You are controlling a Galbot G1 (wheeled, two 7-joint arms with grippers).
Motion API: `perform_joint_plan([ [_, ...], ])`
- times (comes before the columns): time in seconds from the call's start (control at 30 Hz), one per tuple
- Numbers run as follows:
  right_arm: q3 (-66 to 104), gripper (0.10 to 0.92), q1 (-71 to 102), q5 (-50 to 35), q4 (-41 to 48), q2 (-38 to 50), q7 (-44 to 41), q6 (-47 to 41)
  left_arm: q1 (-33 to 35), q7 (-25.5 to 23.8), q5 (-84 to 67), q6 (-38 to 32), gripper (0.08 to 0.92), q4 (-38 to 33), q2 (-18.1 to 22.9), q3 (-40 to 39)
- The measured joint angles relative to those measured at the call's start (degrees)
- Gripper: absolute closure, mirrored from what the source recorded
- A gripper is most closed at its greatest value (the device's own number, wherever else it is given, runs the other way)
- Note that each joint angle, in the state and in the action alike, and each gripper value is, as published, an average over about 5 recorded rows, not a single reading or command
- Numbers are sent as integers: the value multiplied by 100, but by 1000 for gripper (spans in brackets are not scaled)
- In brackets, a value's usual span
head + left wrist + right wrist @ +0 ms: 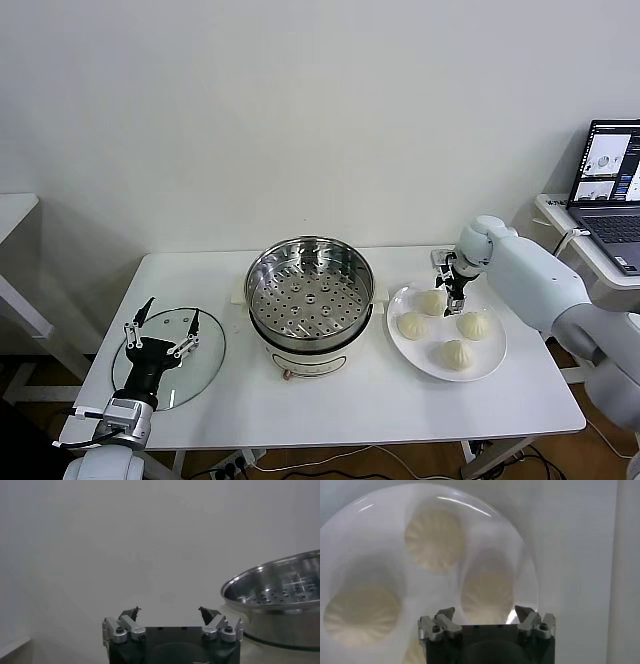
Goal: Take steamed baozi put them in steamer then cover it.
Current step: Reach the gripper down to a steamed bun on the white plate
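Right claw [451,283] – wide – over steamed baozi [434,301]

White table [330,405], three things on it.
We see the glass lid [200,365] lying flat at the left, steamer [309,300] on its base in the middle, plate [420,357] holding four baozi [456,353] at the right.
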State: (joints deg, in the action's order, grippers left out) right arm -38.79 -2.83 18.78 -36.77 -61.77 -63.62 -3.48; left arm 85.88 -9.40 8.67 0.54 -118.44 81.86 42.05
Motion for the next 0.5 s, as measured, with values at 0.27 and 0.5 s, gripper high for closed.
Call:
perform_joint_plan([
  [0.27,52,277,56,93,89,-63,52,46,-33,8,4,-7,177,45,16,0],
  [0.5,55,310,50,119,97,-74,88,99,-50,15,3,-5,177,69,19,-2],
])
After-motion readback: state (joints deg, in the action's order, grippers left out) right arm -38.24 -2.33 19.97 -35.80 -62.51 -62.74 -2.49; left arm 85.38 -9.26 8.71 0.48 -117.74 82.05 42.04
